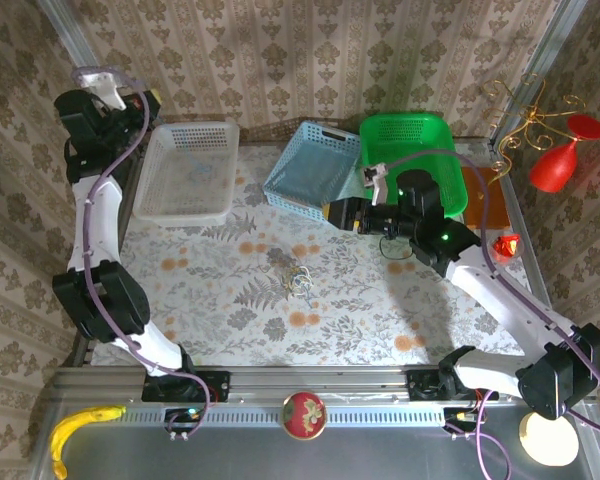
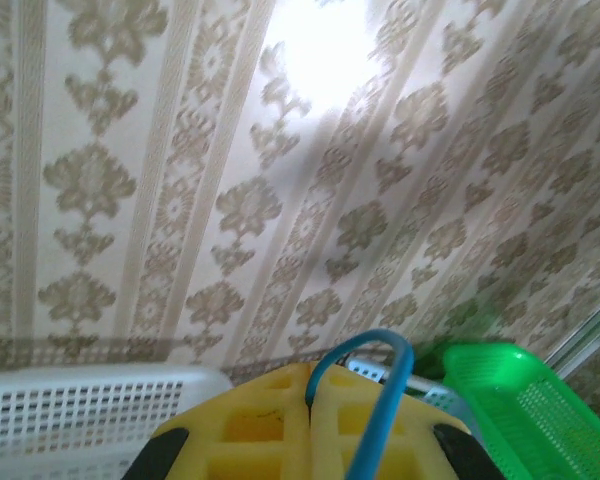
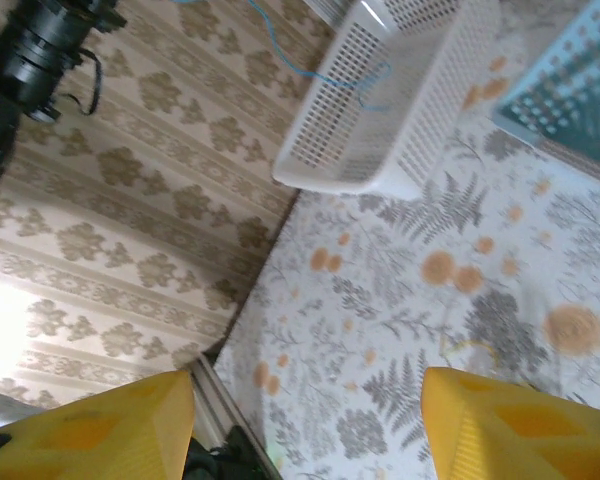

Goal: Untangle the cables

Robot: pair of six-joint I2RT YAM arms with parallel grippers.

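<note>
The desk [image 1: 380, 310] wears a whitish cloth printed with grey-green fern fronds and orange blossoms. The beige papered wall [image 1: 310, 60] carries striped rows of tan damask motifs. The perforated plastic basket [image 1: 188, 170] is white, the slatted plastic basket [image 1: 310, 165] pale blue, and the deep plastic basket [image 1: 410, 140] bright green. The small knot of thin cables [image 1: 298, 283] mixes bluish, whitish and pale yellow strands. A thin blue cable [image 2: 385, 410] loops over the yellow fingers of the left tool [image 2: 310, 390]. The right tool [image 3: 305, 400] has yellow fingers too. The jointed robot arms [image 1: 95, 215] are white with black joints and purple wires [image 1: 110, 180]. The curved banana [image 1: 80, 430] is yellow, the round patterned ball [image 1: 304, 413] red, and the glass goblet [image 1: 555, 165] red.
</note>
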